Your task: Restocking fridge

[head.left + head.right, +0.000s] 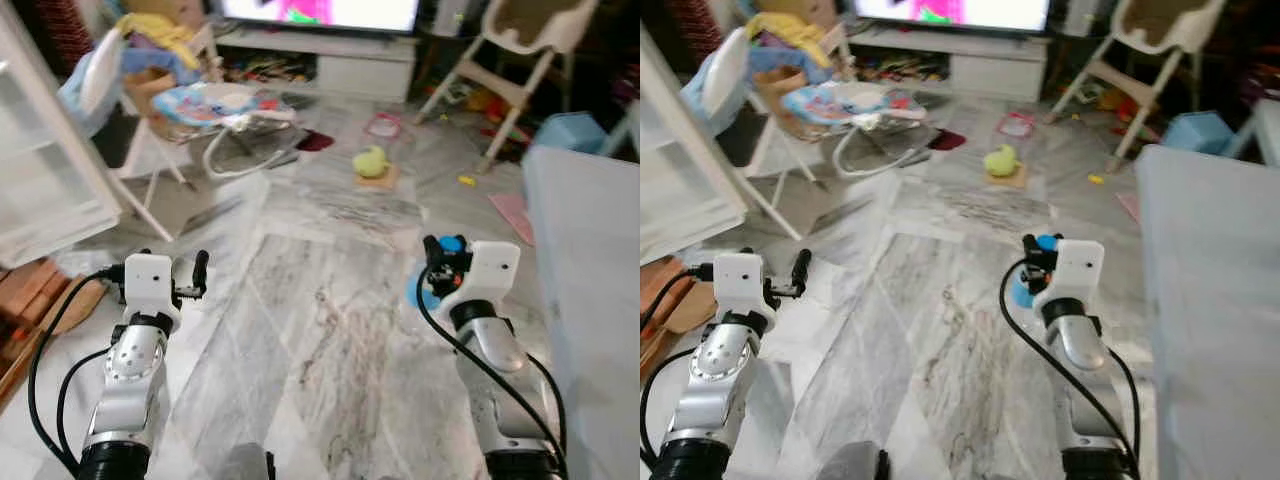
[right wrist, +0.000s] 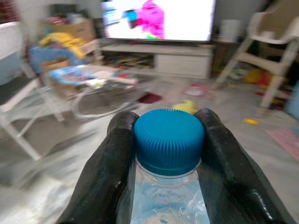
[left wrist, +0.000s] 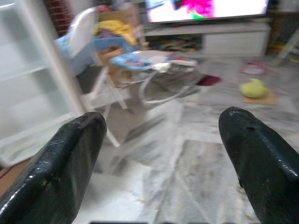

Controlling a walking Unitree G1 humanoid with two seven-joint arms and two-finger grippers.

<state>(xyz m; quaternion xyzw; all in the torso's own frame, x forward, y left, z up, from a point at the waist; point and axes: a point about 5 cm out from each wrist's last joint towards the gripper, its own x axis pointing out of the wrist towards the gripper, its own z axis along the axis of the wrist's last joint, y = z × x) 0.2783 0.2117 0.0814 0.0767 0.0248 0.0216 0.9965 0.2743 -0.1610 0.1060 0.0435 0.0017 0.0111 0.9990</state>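
Bottle (image 2: 167,186) first: we carry it in our right gripper (image 2: 168,140), fingers clamped on its neck just under the blue cap (image 2: 168,138), its long axis hanging down from the hand. At far left of the head view a white shelved unit (image 1: 45,170) stands, possibly the fridge, though we cannot tell. At lower left our left gripper (image 3: 163,154) hangs empty, fingers wide apart. The unit lies to our left, nearer the empty arm, so we judge a turn comes next across the marble floor (image 1: 320,330).
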